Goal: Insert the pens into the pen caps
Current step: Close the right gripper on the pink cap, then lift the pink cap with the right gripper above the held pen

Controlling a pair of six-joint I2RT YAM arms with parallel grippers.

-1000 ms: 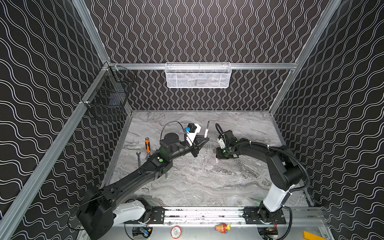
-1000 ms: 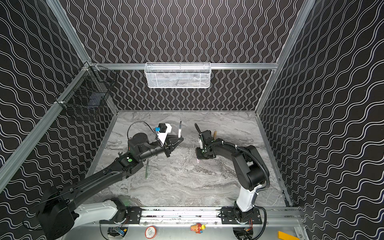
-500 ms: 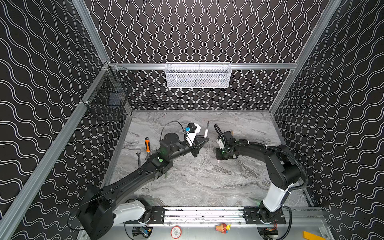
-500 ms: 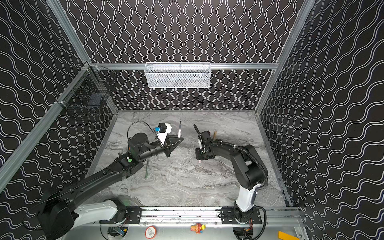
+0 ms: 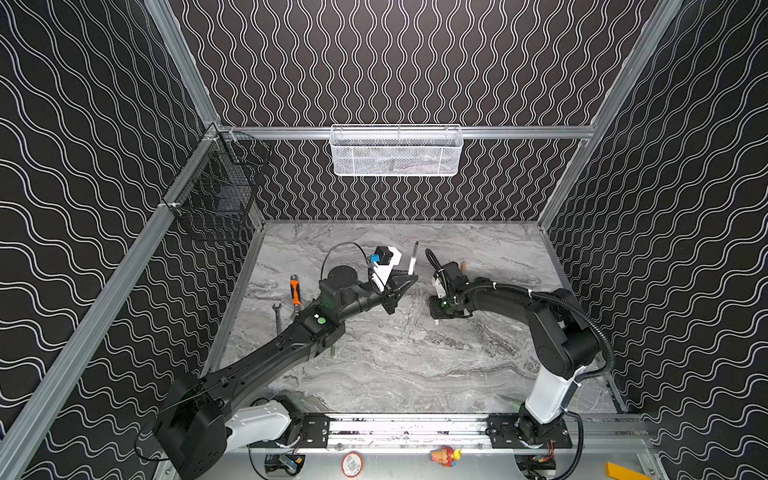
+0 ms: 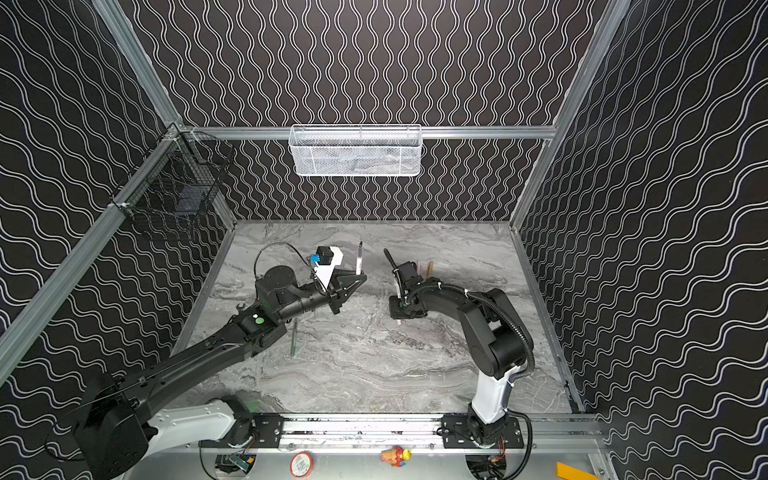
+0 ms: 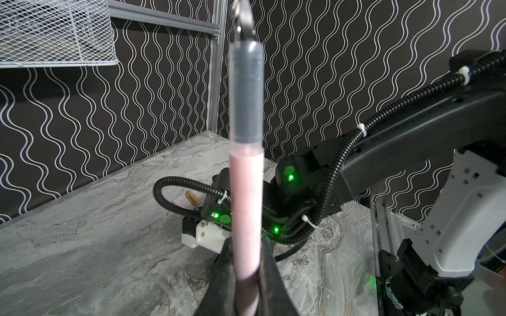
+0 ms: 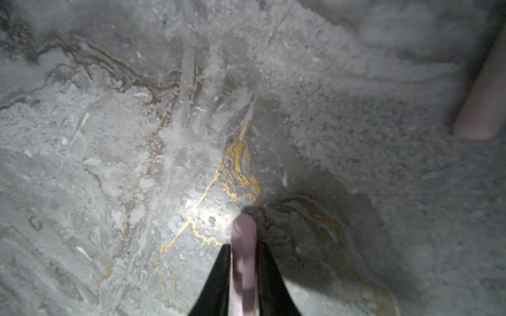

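Top view: open tabletop (image 5: 415, 328) between left gripper (image 5: 412, 277) and right gripper (image 5: 436, 316)

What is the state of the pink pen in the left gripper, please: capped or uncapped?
Uncapped: the pink pen stands upright in the shut left gripper, dark tip bare.

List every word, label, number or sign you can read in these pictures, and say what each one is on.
No text in any view can be read.
Round red-and-white sticker on the front edge of the rig: it carries print, too small and blurred to read.
Pink pen: no print visible on it.
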